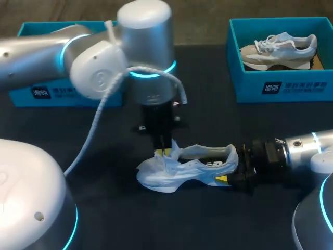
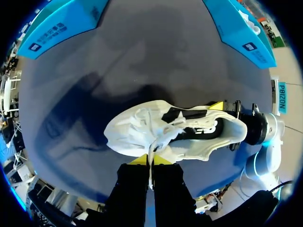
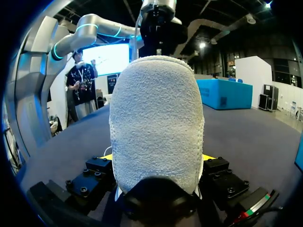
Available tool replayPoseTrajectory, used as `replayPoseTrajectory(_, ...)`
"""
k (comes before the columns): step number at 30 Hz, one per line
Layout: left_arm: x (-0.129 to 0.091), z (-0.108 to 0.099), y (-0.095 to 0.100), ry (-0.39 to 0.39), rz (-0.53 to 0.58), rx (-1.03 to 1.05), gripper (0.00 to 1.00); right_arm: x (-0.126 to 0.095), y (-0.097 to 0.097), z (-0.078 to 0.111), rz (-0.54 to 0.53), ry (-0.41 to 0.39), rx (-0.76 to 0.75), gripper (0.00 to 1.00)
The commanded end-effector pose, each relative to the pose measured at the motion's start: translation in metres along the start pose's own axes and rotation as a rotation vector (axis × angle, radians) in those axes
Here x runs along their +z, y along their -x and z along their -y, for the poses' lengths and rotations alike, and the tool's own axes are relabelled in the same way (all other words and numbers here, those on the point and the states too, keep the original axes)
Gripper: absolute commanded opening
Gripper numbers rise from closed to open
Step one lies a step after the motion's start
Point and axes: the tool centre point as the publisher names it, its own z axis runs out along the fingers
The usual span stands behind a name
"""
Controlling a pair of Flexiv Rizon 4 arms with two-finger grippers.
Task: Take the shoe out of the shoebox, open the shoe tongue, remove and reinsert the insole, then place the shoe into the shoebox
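The white shoe, lying at the middle of the bench, is judged light and pliable, so its firmer heel is clamped in the right tool while its floppy tongue is pinched by the closed left tool.

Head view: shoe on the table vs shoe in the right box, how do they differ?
The table shoe is white with a black lining; the boxed shoe has a beige forefoot. The table shoe lies on the table, left gripper pinching its tongue, right gripper on its heel; the boxed shoe sits untouched in the right shoebox. Both are laced sneakers, toes toward the robot's left.
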Motion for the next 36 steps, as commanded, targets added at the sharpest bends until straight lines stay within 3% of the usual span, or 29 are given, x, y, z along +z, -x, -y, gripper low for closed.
replayPoseTrajectory(1, 0.000, -0.002, 0.017, -0.009, -0.347, -0.008, 0.00, 0.000, 0.000, 0.000, 0.001, -0.004, 0.001, 0.00)
replayPoseTrajectory(20, 0.029, 0.000, 0.045, 0.028, -0.357, -0.088, 0.00, 0.000, 0.000, 0.000, 0.001, -0.004, 0.001, 0.00)
replayPoseTrajectory(22, 0.033, -0.001, 0.048, 0.023, -0.341, -0.091, 0.11, 0.000, 0.000, 0.000, 0.001, -0.004, 0.001, 0.00)
replayPoseTrajectory(28, 0.033, -0.006, 0.056, 0.014, -0.329, -0.090, 0.22, 0.000, 0.000, 0.000, 0.001, -0.004, 0.001, 0.00)
replayPoseTrajectory(30, 0.032, -0.007, 0.057, 0.013, -0.324, -0.086, 0.38, 0.000, 0.000, 0.000, 0.001, -0.004, 0.001, 0.00)
replayPoseTrajectory(32, 0.031, -0.007, 0.058, 0.012, -0.314, -0.085, 0.47, 0.000, 0.000, 0.000, 0.001, -0.004, 0.001, 0.00)
replayPoseTrajectory(33, 0.029, -0.007, 0.059, 0.003, -0.307, -0.083, 0.56, 0.000, 0.000, 0.000, 0.001, -0.004, 0.001, 0.00)
replayPoseTrajectory(34, 0.026, -0.008, 0.060, -0.008, -0.302, -0.080, 0.73, 0.000, 0.000, 0.000, 0.001, -0.004, 0.001, 0.00)
replayPoseTrajectory(36, 0.016, -0.008, 0.061, -0.026, -0.301, -0.076, 0.85, 0.000, 0.000, 0.000, 0.001, -0.004, 0.001, 0.00)
